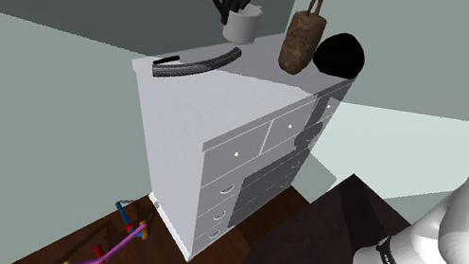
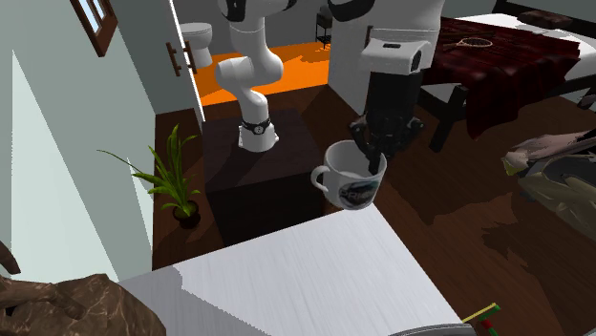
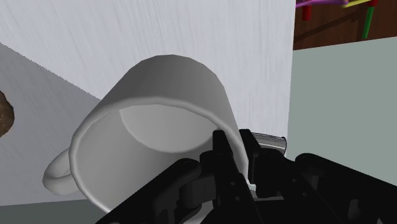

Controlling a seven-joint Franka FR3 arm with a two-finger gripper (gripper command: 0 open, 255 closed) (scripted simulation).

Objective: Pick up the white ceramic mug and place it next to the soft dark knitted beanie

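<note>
One pincer (image 2: pixel 371 164), clamped on white mug (image 2: pixel 351 191)

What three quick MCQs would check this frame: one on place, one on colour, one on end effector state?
1. In the shoulder view, what stands between the mug and the beanie on the dresser?
A. a lamp
B. a brown figure
C. a stack of books

2. What colour is the beanie?
A. red
B. white
C. black

3. What is the end effector doing?
A. shut on the mug's wall
B. open, clear of the mug
C. shut on nothing

Key:
1 B: the brown figure sits on the dresser top between the two.
2 C: the beanie is drawn as a plain black mound.
3 A: the wrist view shows one finger inside the rim and one outside, clasping the wall.
</note>
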